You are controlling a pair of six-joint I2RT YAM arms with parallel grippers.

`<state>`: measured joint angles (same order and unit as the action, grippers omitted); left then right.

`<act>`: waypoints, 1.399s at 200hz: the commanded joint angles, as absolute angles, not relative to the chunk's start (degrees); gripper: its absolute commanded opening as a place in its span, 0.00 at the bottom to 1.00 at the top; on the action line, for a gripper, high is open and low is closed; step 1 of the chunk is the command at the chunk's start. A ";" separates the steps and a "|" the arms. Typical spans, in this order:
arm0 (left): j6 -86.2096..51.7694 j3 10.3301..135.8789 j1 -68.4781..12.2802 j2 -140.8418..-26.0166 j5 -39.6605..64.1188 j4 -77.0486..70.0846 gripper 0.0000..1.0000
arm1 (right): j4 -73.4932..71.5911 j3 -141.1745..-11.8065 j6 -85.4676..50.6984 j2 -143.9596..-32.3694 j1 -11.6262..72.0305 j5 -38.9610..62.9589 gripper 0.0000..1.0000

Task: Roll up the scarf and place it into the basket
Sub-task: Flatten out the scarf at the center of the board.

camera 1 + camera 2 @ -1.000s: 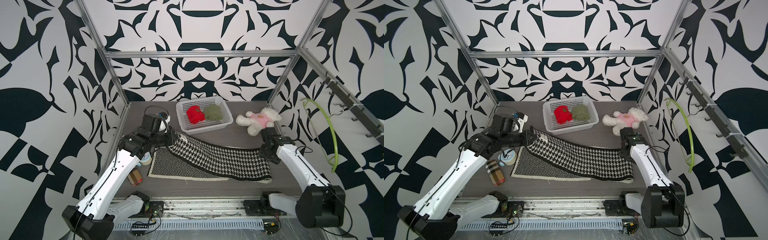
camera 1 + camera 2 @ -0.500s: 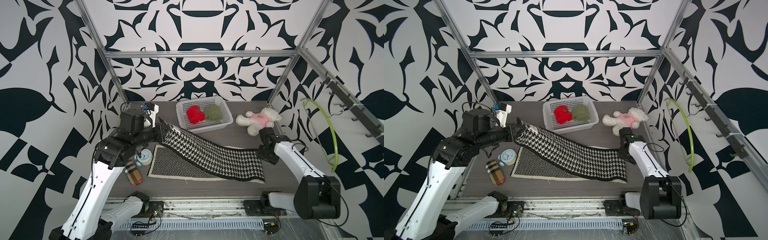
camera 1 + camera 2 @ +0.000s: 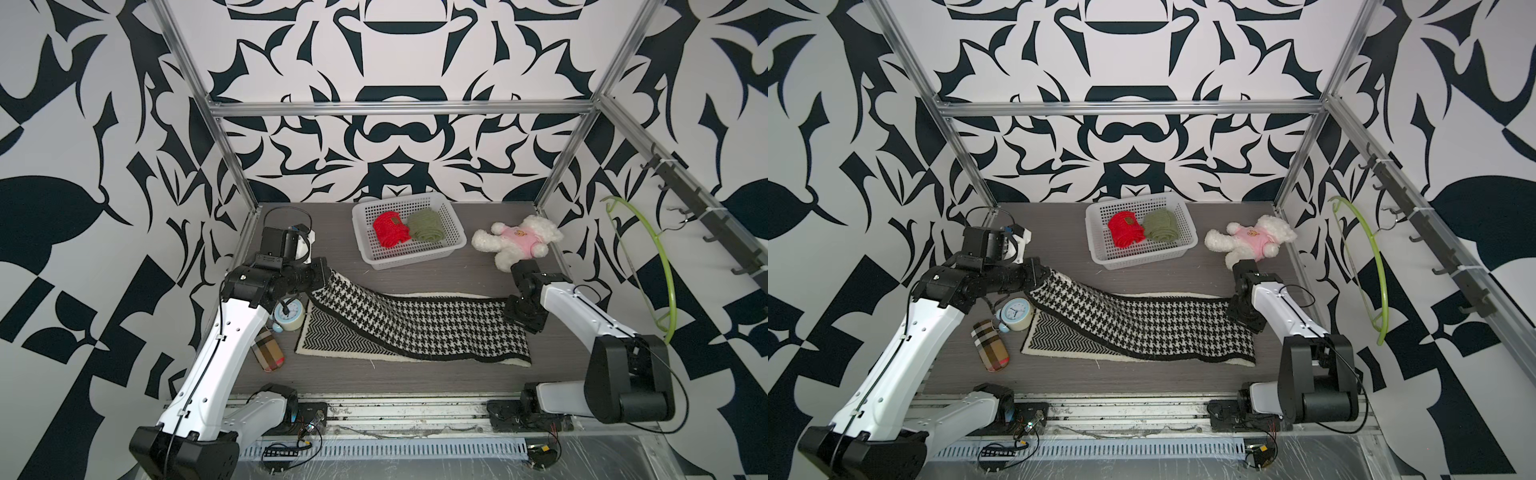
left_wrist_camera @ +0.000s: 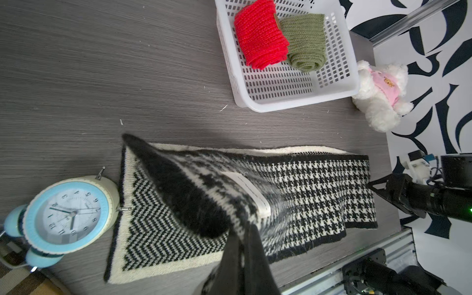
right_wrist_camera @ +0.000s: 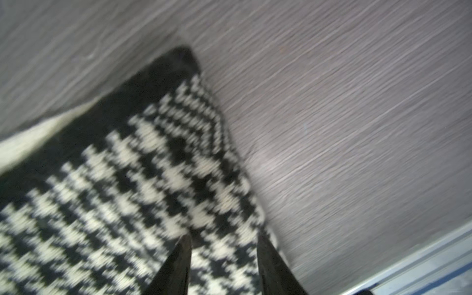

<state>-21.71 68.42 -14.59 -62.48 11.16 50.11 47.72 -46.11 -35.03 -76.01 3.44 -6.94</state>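
**Top views.** In both top views the left hand [image 3: 322, 277] is clamped shut on one end of the houndstooth scarf [image 3: 415, 324] and holds that end raised off the surface [image 3: 415, 380]. The cloth, unrolled, slopes down from this hand to the right hand [image 3: 510, 311], which sits low at the scarf's other end. The basket [image 3: 415, 258] stands well apart from both hands, beyond the scarf. It contains a red roll [image 3: 388, 229] and a green roll [image 3: 424, 224].

**Left wrist view.** The left hand's fingers [image 4: 255, 255] pinch the scarf's edge. An alarm clock [image 4: 69, 214] sits just beside the scarf's herringbone lower layer.

**Right wrist view.** The picture is blurred. The right hand's fingers [image 5: 178, 260] stand apart over the scarf's corner, which lies flat on the surface. Whether they touch the cloth cannot be told.
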 commanded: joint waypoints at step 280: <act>-30.85 52.40 -12.31 -66.18 16.38 28.52 0.06 | 49.93 -56.45 -34.09 -91.79 1.05 -19.87 0.48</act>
<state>-32.69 50.17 -12.64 -70.87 15.64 30.57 48.42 -55.51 -35.05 -92.12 0.99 -18.94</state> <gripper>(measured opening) 0.063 0.487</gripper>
